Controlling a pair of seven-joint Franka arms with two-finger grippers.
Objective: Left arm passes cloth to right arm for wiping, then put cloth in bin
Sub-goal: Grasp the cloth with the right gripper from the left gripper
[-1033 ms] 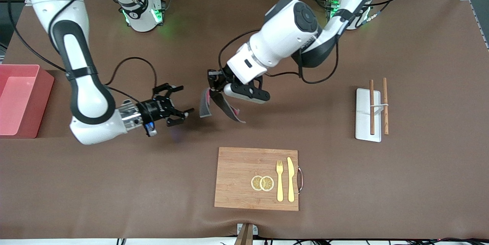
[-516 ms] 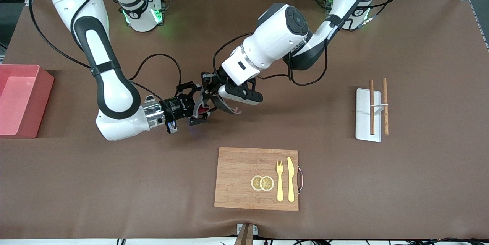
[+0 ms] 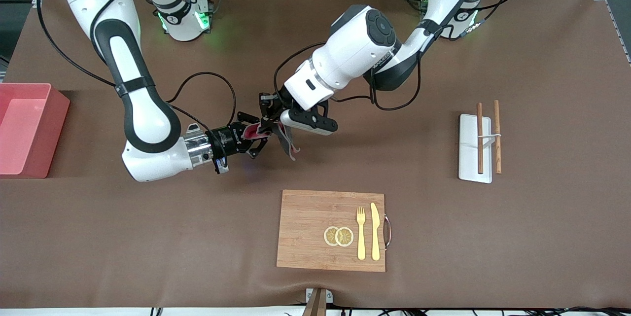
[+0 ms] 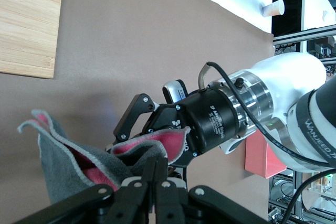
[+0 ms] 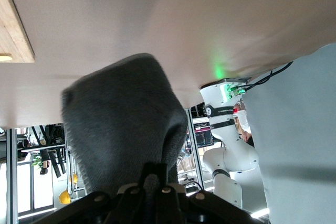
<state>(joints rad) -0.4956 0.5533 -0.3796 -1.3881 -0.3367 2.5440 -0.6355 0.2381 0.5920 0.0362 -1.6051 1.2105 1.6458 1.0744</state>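
at frame centre, the left end effector [image 3: 270,120] and right end effector [image 3: 254,139] both grip the cloth [image 3: 283,138] above the counter [image 3: 542,59].

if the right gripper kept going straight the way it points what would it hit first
Probably the left gripper: the right gripper, shut on the cloth, points straight at it above the table; depth is hard to judge.

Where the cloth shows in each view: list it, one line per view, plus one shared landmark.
Front view: the cloth hangs between both grippers, above the bare table.
Left wrist view: cloth fills the lower corner.
Right wrist view: cloth bulges at centre.
Shared landmark: the wooden board, at an edge of both wrist views.
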